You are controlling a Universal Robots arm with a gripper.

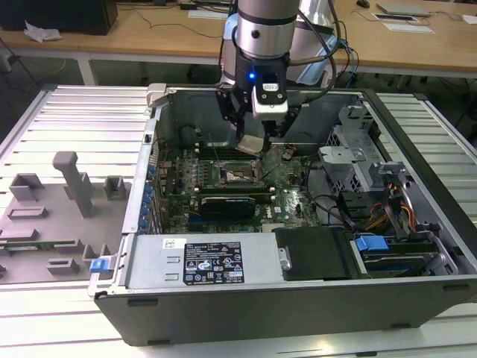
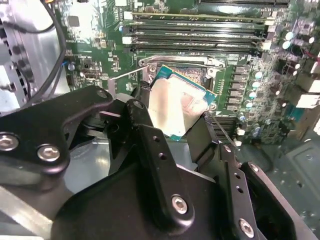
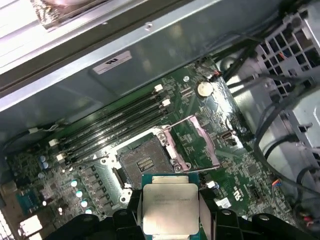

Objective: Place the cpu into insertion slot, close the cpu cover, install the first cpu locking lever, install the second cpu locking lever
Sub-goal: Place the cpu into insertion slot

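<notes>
My gripper (image 1: 252, 142) hangs inside the open computer case, shut on the cpu (image 1: 251, 145), a flat square chip with a pale silver top. In both wrist views the black fingers (image 3: 132, 216) clamp the cpu (image 3: 170, 207) by two opposite edges. The chip is tilted and held above the motherboard, apart from it. The insertion slot (image 3: 144, 161) lies bare just beyond the chip, its dark contact field exposed. The cpu cover (image 3: 194, 144) stands swung open beside the slot. In the second wrist view the cpu (image 2: 176, 106) hides part of the insertion slot (image 2: 192, 74).
Long memory slots (image 3: 115, 125) run behind the socket. A black expansion card (image 1: 227, 203) sits in front of it, then the power supply (image 1: 212, 261). A drive cage (image 1: 358, 160) and cables (image 1: 387, 212) fill the exterior view's right. Grey fixtures (image 1: 56, 212) stand outside the case.
</notes>
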